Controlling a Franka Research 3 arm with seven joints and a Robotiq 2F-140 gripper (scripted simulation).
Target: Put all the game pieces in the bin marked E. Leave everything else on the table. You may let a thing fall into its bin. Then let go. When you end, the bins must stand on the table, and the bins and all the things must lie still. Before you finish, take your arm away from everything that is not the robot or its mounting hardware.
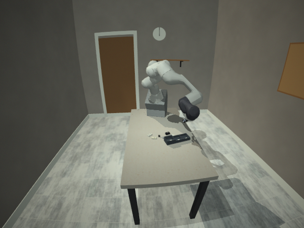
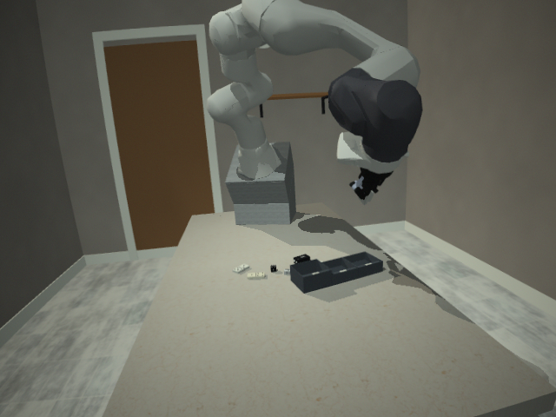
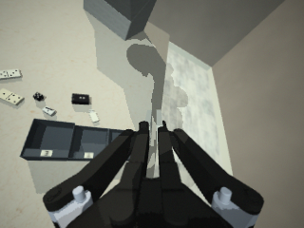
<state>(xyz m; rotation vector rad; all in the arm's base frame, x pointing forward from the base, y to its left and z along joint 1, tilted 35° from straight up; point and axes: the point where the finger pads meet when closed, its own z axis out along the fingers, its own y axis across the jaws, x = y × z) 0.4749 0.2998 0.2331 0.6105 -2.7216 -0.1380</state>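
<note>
Two white dominoes [image 3: 10, 73] [image 3: 11, 96] lie on the table left of a dark row of bins [image 3: 71, 142]; they also show in the exterior view [image 2: 241, 268] [image 2: 256, 274]. A small black die [image 3: 39, 96] and a small white piece [image 3: 48, 111] lie between them and the bins. The bins [image 2: 336, 270] carry small labels that I cannot read. My gripper [image 3: 154, 117] [image 2: 366, 190] is shut with nothing between its fingers. It hangs high in the air beyond the bins, over the table's right edge.
A flat black box [image 3: 81, 98] and another small white item [image 3: 94, 116] lie just behind the bins. The grey robot pedestal [image 2: 262, 188] stands at the table's far end. The floor drops off right of the table.
</note>
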